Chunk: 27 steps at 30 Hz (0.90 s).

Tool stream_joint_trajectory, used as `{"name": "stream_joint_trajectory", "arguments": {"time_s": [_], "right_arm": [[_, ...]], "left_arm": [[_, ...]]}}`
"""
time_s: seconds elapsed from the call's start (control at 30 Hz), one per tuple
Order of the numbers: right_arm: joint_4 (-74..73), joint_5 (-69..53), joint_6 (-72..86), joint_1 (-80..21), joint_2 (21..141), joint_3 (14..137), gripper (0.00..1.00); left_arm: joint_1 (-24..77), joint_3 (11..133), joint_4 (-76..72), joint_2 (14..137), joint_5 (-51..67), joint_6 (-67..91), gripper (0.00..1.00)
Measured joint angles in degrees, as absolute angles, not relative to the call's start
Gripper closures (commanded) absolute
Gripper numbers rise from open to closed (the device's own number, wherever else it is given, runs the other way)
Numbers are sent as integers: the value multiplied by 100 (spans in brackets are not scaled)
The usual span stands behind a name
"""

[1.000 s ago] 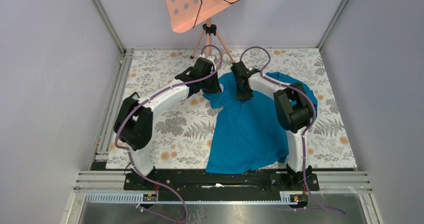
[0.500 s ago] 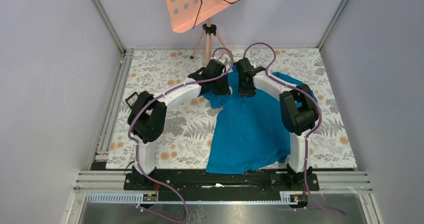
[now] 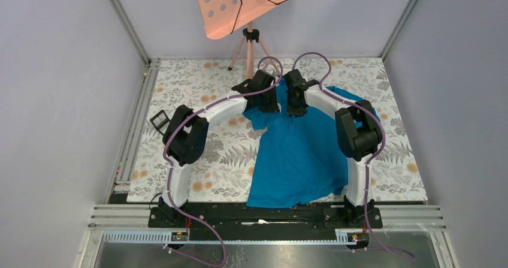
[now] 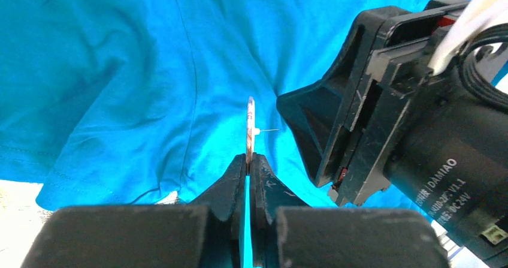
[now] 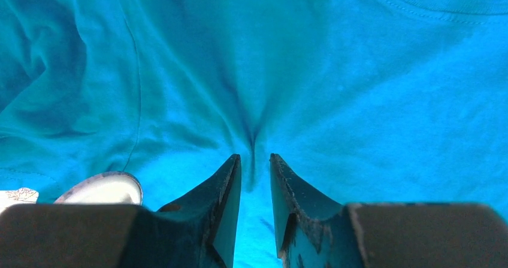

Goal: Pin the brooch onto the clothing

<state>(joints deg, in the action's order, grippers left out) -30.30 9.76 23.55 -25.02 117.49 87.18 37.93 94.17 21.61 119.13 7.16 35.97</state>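
- Between the left gripper's (image 4: 249, 163) pressed-together fingertips stands the brooch (image 4: 250, 127) — thin, flat, edge-on, its fine pin pointing to 3 o'clock.
- Right gripper (image 5: 254, 160) is closing on a soft pucker of the teal clothing (image 5: 359, 100).
- Left arm (image 3: 209, 113) has swung its elbow inward since half a second ago.

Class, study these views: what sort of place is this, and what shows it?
Probably a robotics lab test cell: a left arm and right arm bolted to a rail, plain grey enclosure walls, and a floral-covered table holding a teal T-shirt.
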Motion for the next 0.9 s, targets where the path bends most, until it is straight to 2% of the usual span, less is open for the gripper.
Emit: {"name": "stream_joint_trajectory", "arguments": {"time_s": [0.27, 0.4, 0.43, 0.9], "right_arm": [[-3039, 803, 2364, -2495, 11942, 8718, 74], [-3050, 799, 2383, -2495, 11974, 8718, 98], [-3050, 797, 2373, -2495, 11981, 8718, 100], [-2954, 587, 2617, -2279, 11848, 8558, 100]], "left_arm": [[3798, 9421, 2252, 11946, 716, 3715, 100], [3798, 9491, 2307, 12060, 716, 3785, 100], [3798, 9491, 2309, 12081, 718, 3798, 100], [3800, 9773, 2475, 12525, 834, 4036, 100]]}}
